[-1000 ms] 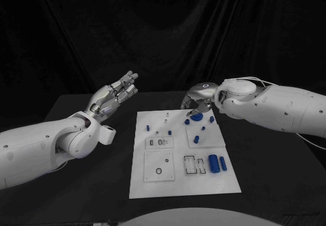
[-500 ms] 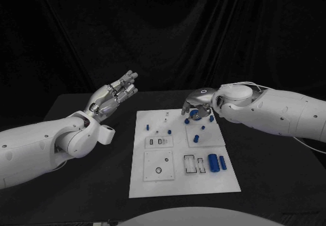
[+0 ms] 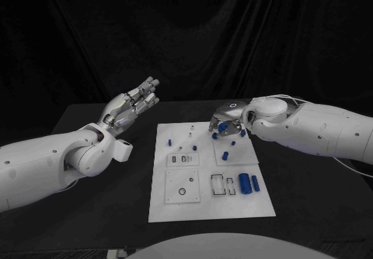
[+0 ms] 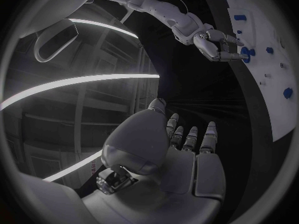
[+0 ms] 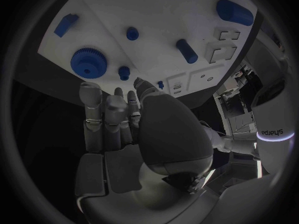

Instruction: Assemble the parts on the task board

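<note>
You have the board (image 3: 204,202) lying mid-surface (image 3: 318,205). Your left hand (image 3: 130,104) is raised off to the board's left, fingers spread, grasping nothing. Your right hand (image 3: 225,120) hangs over the board's far right corner, fingers pointing down around a blue gear (image 5: 88,63); you cannot tell whether they grip it. More blue parts (image 3: 248,184) lie near the right edge.

Blue parts (image 3: 246,186) scattered on white task board (image 3: 208,208)

hidden: right hand (image 3: 226,122) covers far board (image 3: 208,211) parts | unclear: whether it holds anything
</note>
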`<state>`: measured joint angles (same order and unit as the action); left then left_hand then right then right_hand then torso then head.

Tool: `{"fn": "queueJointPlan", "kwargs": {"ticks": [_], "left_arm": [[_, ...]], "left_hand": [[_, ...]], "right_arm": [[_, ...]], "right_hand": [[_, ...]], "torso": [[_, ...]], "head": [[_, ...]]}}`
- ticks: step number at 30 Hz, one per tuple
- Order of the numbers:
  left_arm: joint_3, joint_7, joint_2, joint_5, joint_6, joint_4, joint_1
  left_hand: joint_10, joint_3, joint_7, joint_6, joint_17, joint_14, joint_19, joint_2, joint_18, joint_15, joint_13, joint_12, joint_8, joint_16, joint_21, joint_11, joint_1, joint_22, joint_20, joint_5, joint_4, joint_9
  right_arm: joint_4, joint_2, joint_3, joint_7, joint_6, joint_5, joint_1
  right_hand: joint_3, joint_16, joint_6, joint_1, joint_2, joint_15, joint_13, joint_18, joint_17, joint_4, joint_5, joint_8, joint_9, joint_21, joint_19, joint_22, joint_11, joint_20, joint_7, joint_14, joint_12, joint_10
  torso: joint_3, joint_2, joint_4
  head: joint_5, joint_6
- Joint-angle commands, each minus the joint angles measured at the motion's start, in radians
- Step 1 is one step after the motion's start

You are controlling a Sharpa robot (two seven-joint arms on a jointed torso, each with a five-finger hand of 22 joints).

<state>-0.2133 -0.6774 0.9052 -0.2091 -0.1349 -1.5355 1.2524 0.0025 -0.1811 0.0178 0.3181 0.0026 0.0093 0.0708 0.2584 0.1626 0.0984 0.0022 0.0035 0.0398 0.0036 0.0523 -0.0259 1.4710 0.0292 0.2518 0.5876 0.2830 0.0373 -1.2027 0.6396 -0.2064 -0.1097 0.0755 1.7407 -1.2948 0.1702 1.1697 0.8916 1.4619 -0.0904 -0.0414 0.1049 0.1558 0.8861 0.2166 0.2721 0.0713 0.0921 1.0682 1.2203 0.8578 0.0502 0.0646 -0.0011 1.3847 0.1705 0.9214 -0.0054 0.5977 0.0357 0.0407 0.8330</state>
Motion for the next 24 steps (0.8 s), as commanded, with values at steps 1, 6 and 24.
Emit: {"fn": "queueJointPlan", "kwargs": {"ticks": [1,6,24], "left_arm": [[0.001,-0.083,-0.001,-0.001,0.012,0.000,0.000],[0.001,-0.080,-0.001,-0.001,0.017,0.002,-0.001],[0.001,-0.069,0.000,-0.001,0.035,0.010,-0.003]], "left_hand": [[0.001,0.006,-0.001,-0.003,0.002,0.003,-0.001,-0.002,0.019,0.008,-0.001,-0.002,-0.002,0.001,0.004,0.003,0.012,0.002,0.007,0.007,0.002,-0.001],[0.001,0.007,-0.001,-0.003,0.002,0.003,-0.001,-0.002,0.019,0.008,-0.001,-0.002,-0.002,0.001,0.004,0.004,0.012,0.002,0.007,0.007,0.002,-0.001],[0.002,0.012,0.002,-0.002,0.002,0.005,0.003,-0.002,0.019,0.012,-0.001,-0.002,-0.002,0.001,0.007,0.008,0.018,0.003,0.012,0.009,0.001,-0.001]], "right_arm": [[0.008,-0.006,0.001,0.027,0.017,0.015,0.005],[0.022,-0.016,0.001,0.023,0.026,0.015,0.011],[0.073,-0.043,0.001,0.009,0.061,0.027,0.038]], "right_hand": [[0.015,0.006,0.004,0.009,-0.006,-0.002,0.002,-0.007,0.003,-0.005,0.025,-0.002,0.002,0.005,-0.010,0.005,0.004,0.001,-0.003,-0.008,0.008,-0.008],[0.056,0.008,0.007,0.029,-0.019,-0.003,0.004,-0.006,0.000,-0.023,0.119,-0.002,0.007,0.008,-0.014,0.019,0.003,0.000,-0.004,-0.012,0.017,-0.013],[0.074,0.015,0.045,0.007,-0.036,-0.005,0.011,-0.007,0.002,-0.020,0.035,0.011,0.029,0.012,-0.013,0.040,0.000,-0.001,0.000,-0.009,0.043,0.004]], "torso": [[0.0001,0.000,-0.0001],[-0.0003,0.000,0.0002],[-0.0008,-0.001,0.0001]], "head": [[-0.001,0.001],[-0.002,0.010],[-0.003,0.023]]}}
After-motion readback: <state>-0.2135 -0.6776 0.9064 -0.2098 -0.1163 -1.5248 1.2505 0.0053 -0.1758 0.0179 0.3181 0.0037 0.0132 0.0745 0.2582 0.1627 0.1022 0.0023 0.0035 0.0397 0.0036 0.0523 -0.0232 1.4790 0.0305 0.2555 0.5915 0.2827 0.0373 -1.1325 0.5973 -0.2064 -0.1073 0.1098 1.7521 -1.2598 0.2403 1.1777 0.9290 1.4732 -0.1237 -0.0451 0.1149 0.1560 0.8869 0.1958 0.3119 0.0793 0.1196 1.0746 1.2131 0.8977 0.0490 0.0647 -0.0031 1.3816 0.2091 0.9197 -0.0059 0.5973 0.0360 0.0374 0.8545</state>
